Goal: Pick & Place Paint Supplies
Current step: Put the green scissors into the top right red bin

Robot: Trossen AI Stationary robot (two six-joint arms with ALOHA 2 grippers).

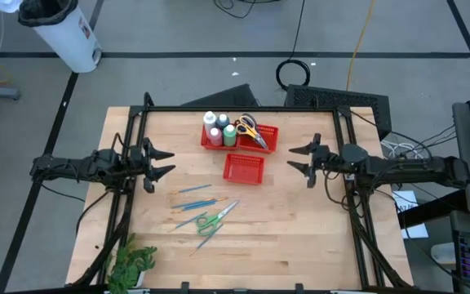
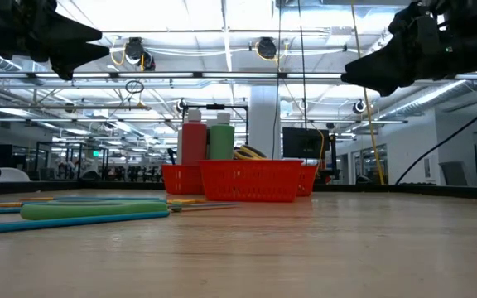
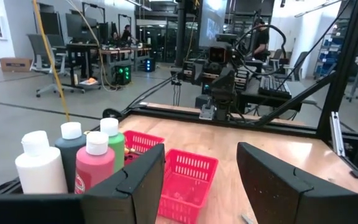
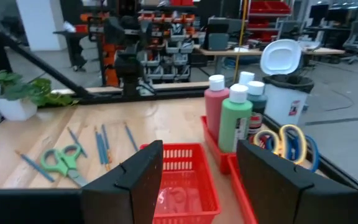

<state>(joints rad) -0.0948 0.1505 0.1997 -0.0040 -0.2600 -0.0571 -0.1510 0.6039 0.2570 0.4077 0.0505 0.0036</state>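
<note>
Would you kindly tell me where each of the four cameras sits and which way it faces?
High: overhead, looking straight down on the table; both arms show, left claw, right claw.
Low: at tabletop height, looking across at the red baskets; both arms hang overhead.
Left wrist: looks past its own open fingers at the bottles.
Right wrist: looks past its open fingers at the green scissors.
Both wrist views share the near basket.

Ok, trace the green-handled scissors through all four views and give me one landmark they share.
High view: green-handled scissors lie on the table, nearer the viewer than the smaller red basket.
Low view: cannot be told apart among the supplies lying at left.
Left wrist view: only the tip of the blades shows.
Right wrist view: scissors lie beside the brushes.
Shared landmark: the smaller red basket.
</note>
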